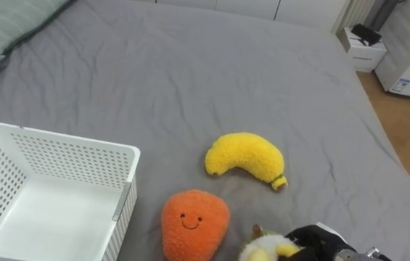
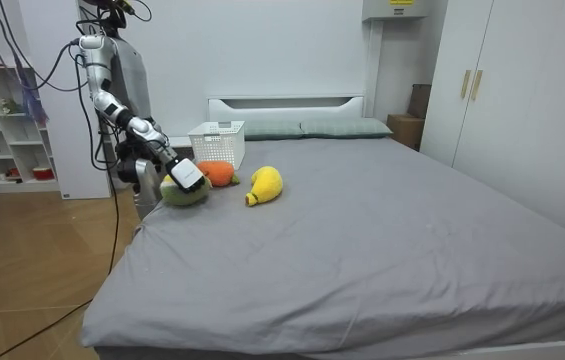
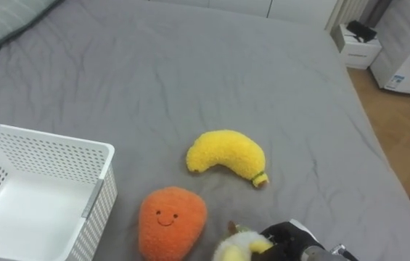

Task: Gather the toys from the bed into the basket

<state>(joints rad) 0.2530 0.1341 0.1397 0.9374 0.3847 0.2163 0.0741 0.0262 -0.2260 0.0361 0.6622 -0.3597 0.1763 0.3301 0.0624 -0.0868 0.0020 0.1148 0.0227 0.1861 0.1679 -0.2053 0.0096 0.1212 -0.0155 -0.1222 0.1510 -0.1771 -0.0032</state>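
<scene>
Grey bed [image 1: 226,72] by white wardrobes [image 2: 482,110]; right hand [image 1: 322,242] on pale plush [image 1: 261,253], grip unclear.

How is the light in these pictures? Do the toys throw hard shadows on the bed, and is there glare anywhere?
Left eye view: even, soft light on the bed; the banana toy and the orange toy throw only faint shadows; no glare on the white basket. Room view: the same flat light, no bright spots on the bed.
</scene>
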